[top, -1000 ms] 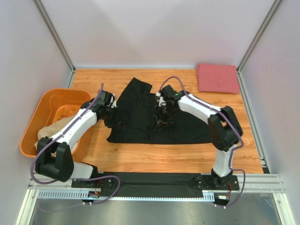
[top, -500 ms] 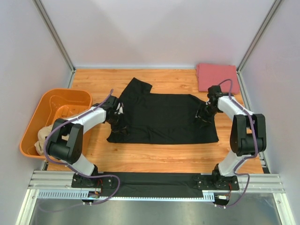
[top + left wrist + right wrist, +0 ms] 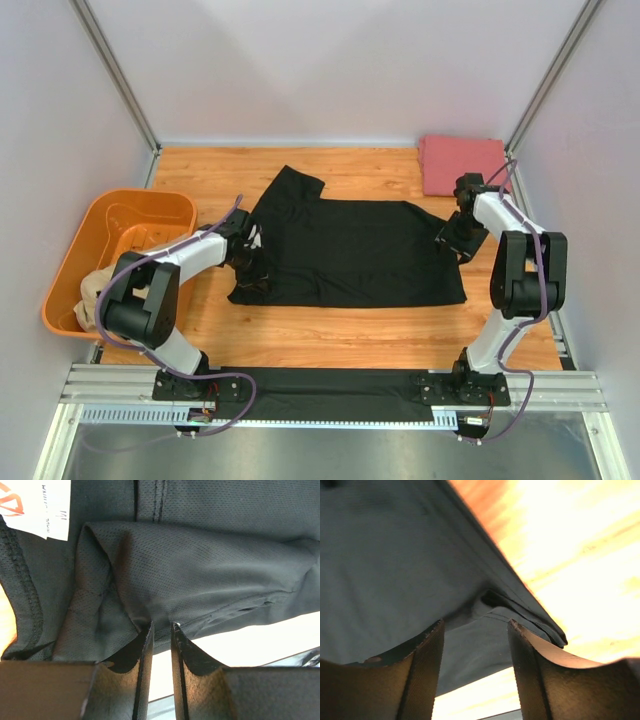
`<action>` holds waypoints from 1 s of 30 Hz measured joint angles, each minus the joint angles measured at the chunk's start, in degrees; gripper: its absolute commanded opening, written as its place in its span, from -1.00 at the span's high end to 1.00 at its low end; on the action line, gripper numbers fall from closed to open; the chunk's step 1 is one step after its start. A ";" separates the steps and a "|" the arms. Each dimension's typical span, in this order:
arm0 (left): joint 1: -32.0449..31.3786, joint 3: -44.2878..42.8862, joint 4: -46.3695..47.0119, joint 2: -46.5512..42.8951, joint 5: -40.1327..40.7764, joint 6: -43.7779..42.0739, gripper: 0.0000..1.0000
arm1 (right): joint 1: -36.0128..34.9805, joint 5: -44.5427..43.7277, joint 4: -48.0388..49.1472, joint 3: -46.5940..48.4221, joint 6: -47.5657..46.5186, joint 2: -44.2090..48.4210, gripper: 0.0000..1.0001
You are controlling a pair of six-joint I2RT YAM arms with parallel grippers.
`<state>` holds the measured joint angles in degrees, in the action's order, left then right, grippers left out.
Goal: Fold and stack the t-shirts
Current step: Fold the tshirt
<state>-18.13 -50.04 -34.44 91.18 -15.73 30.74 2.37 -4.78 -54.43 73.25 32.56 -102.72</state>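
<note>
Fingers of the left gripper (image 3: 161, 629) stand slightly apart over a fold of the soft black cloth t-shirt (image 3: 350, 250); right gripper (image 3: 476, 627) fingers stand apart at its edge. It lies spread on the wooden table (image 3: 330, 335).

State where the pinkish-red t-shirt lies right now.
In the top external view, the folded pinkish-red t-shirt lies at the far right corner of the wooden table, beyond the right gripper and apart from the black t-shirt.

Open tabletop (image 3: 340, 335) near front; orange tub (image 3: 140, 212) left, pinkish-red t-shirt (image 3: 463, 166) rear-right.
</note>
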 measured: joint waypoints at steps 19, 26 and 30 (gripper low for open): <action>0.00 -1.57 -0.87 2.93 0.42 -0.02 0.48 | 0.42 -1.70 -0.76 0.57 10.80 -4.96 0.36; 0.02 -2.45 -1.73 3.93 0.42 -0.04 0.48 | 1.81 -1.40 -0.81 0.57 11.93 -5.44 0.80; 0.07 -2.95 -2.25 4.48 0.39 -0.04 0.48 | 2.36 -1.49 -0.85 0.50 12.52 -5.27 0.93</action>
<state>-18.06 -52.99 -36.69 95.66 -15.33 30.70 4.73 -6.26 -55.29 73.76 45.08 -107.98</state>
